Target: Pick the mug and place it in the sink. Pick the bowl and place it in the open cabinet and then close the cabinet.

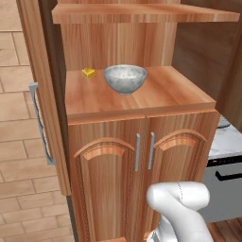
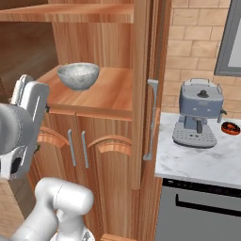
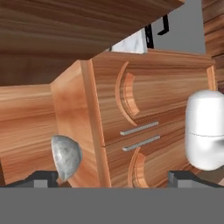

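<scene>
Bowl [image 1: 125, 78] is sitting upright on the lower shelf of the open cabinet [image 1: 142, 101], well back from the shelf's front lip, with a small yellow block [image 1: 88, 73] just beside it toward the back left; in the right base view the same bowl [image 2: 78, 75] is resting near the shelf's left side, above the low arched doors [image 2: 77, 155]. We are reading this as the placing step done and the door-closing step not yet done, since the tall cabinet door [image 2: 141, 94] with its long silver bar handle [image 2: 151, 120] is standing swung out. We are seeing the tool [image 3: 113, 177] in the hand view with its two dark tips spread wide apart and nothing between them, the bowl [image 3: 66, 157] lying apart from them near the left tip. We are judging the bowl to be stiff, fairly heavy for its size and breakable, with a rough stone-like skin that should give grip; its rim is the natural place to pinch, one finger inside and one outside. The door looks rigid and best pushed on its flat panel or hooked at the bar handle. We are finding no brand, label or readable writing anywhere, not even on the grey coffee machine [image 2: 198, 113] on the marble table [image 2: 202, 162].
</scene>
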